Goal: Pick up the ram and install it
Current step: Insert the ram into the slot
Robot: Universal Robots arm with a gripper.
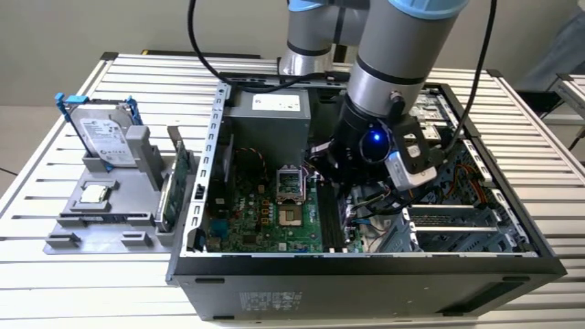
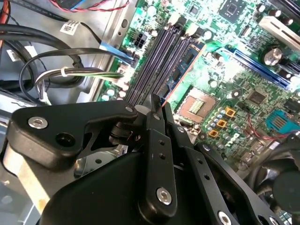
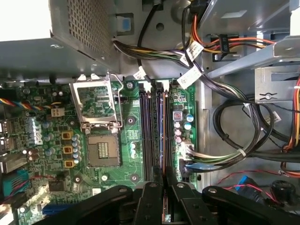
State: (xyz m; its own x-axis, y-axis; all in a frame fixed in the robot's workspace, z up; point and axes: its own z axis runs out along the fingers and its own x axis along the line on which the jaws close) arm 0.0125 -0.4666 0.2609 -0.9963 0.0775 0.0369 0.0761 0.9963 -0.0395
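Ram (image 2: 161,101) is pinched in the gripper (image 3: 161,180), held over the slots (image 3: 157,136); seating not yet done.

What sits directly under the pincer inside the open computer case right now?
Under the pincer lie the dark memory slots on the green motherboard, beside the open processor socket. The slots are partly covered by the pincer.
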